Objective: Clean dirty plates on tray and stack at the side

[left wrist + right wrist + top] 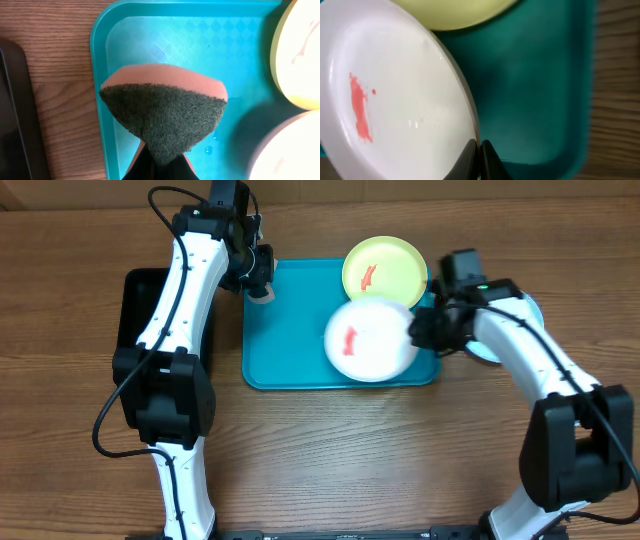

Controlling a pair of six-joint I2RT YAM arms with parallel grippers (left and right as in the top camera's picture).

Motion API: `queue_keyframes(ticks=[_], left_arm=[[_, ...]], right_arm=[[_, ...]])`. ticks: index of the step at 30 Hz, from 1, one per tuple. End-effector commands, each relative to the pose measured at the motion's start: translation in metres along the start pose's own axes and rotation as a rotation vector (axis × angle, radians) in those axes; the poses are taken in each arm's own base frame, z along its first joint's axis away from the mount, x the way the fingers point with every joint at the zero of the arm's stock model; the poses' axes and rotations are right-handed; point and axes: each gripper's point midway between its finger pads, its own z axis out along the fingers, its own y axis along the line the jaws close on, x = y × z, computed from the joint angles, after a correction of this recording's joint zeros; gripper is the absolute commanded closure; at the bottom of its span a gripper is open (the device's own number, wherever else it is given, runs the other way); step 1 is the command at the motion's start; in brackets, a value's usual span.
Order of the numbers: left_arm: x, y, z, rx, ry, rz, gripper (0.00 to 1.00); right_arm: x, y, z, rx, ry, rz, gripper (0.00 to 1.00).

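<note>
A white plate (375,345) with a red smear is in the air above the turquoise tray, which holds a yellow-green plate (390,265) with a red-orange smear. My right gripper (415,330) is shut on the white plate's right rim (420,125) and holds it tilted over the tray (535,85). My left gripper (262,288) is shut on an orange sponge with a dark green scrub face (165,112), above the tray's left part (165,40). A light blue plate (485,350) lies on the table right of the tray, mostly hidden by my right arm.
A black tray (135,310) lies on the wooden table left of the turquoise tray, under my left arm. It also shows in the left wrist view (15,115). A few water drops (210,148) sit on the turquoise tray.
</note>
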Motion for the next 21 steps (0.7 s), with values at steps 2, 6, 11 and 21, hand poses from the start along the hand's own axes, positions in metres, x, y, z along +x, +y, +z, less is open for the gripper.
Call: queue_keyframes(ticks=[2, 6, 11, 21], left_arm=[[-0.003, -0.005, -0.005, 0.002, -0.016, 0.007, 0.96], [-0.003, -0.005, -0.005, 0.002, -0.016, 0.007, 0.96], [-0.003, -0.005, -0.005, 0.003, -0.016, 0.007, 0.96], [-0.002, -0.006, -0.005, 0.004, -0.013, 0.010, 0.96]], right_arm=[[0.000, 0.051, -0.002, -0.014, -0.075, 0.067, 0.96], [0.004, 0.075, 0.013, 0.021, -0.126, 0.131, 0.96], [0.007, 0.091, 0.048, 0.027, -0.131, 0.171, 0.96], [0.006, 0.105, 0.075, -0.042, -0.101, 0.052, 0.88]])
